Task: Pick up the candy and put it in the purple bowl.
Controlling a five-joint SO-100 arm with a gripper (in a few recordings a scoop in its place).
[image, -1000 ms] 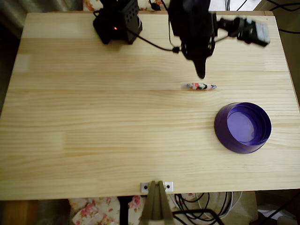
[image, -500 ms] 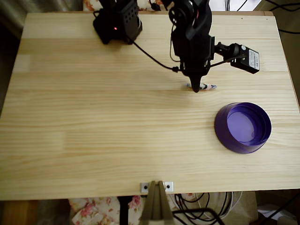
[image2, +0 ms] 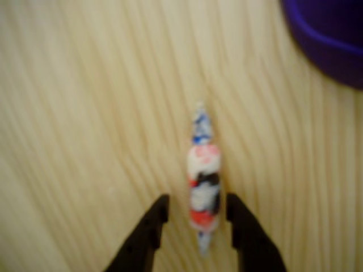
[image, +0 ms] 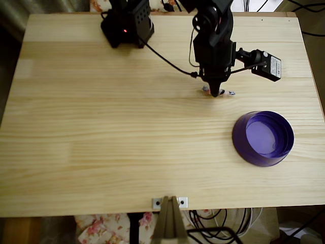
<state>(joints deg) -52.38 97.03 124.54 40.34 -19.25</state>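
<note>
The candy (image2: pixel 205 178) lies flat on the wooden table (image: pixel 127 132). In the wrist view the 2 black fingers (image2: pixel 150 229) stand one on each side of its lower half. There is a thin bit of wood showing between each finger and the wrapper, so the gripper (image2: pixel 195 218) is open and not squeezing yet. The top twisted end of the candy pokes out past the fingertips.

In the overhead view the gripper (image: pixel 217 92) points down right over the candy (image: pixel 231 93), and only the candy's ends peek out. The purple bowl (image: pixel 263 138) sits below and to the right of it, near the table's right edge, well apart from the candy. The wood between them is bare. The left half of the table is open too. The arm's black base (image: pixel 127 25) stands at the far edge.
</note>
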